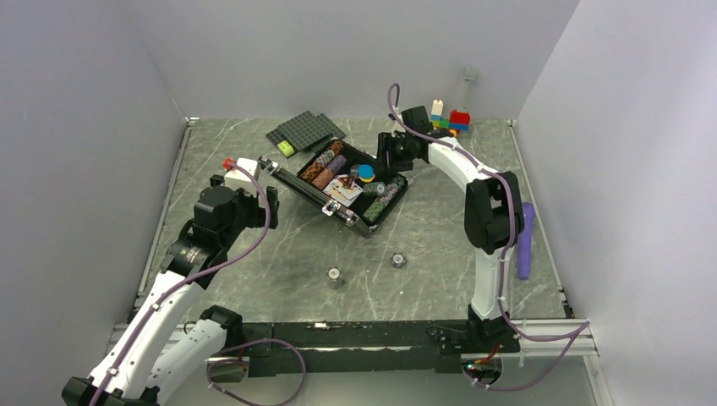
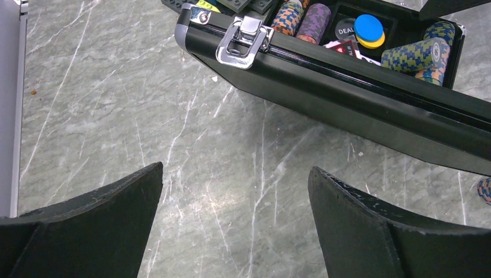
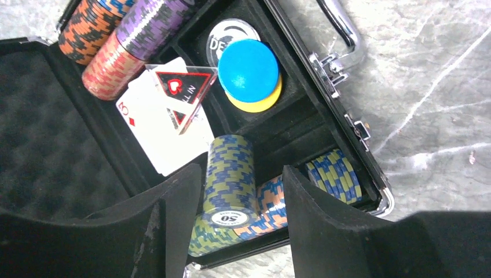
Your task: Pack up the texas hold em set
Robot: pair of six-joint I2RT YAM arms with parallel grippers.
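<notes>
The right claw [image 3: 240, 176] stood partly open near a green-and-blue chip row [image 3: 230, 153] in the briefcase [image 2: 347, 98], not gripping it; the left claw [image 2: 235, 171] gaped empty near its latch [image 2: 243, 40].

Briefcase [image 1: 306, 189] sits open mid-table [image 1: 440, 237], with chip rows [image 1: 325, 165], cards [image 1: 342, 190] and a disc [image 1: 365, 172] inside. Baseplates [image 1: 304, 131] lie just behind it, the brick car [image 1: 450, 120] farther back on the right. In front, two small chip stacks [image 1: 335, 277] stand apart from each other.

Marbled grey table [image 1: 440, 245], seemingly white walls [image 1: 338, 51]
</notes>
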